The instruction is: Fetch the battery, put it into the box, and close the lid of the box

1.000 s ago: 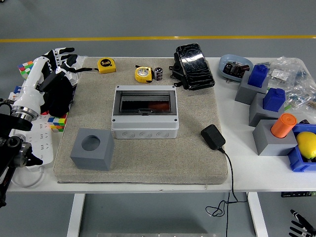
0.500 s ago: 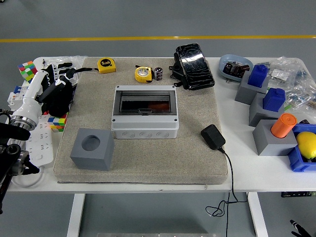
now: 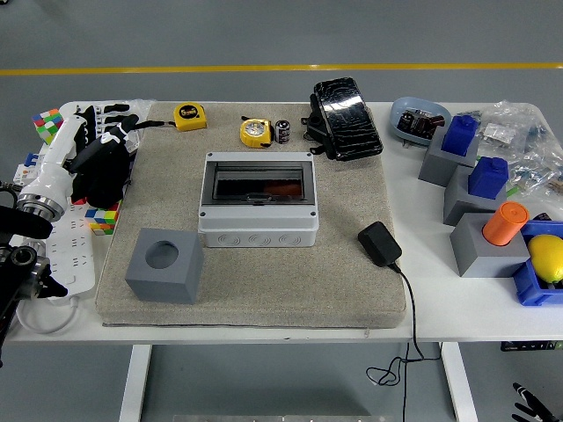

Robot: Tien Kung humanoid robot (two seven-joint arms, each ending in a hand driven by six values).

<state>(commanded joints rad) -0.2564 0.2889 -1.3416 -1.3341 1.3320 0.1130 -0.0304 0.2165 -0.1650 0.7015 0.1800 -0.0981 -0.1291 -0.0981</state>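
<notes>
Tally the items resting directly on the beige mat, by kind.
Tape measures: 2, one and another
Battery: 1
Grey box: 1
Grey cube with a hole: 1
Black adapter: 1
Black plastic-wrapped item: 1
Total: 7

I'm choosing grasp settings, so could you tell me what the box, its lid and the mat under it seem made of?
Box: light grey matte moulded plastic, judging by its rounded corners. Lid: dark, see-through, glossy, probably tinted plastic. Mat: beige, rough-textured, probably foam or felt.
</notes>
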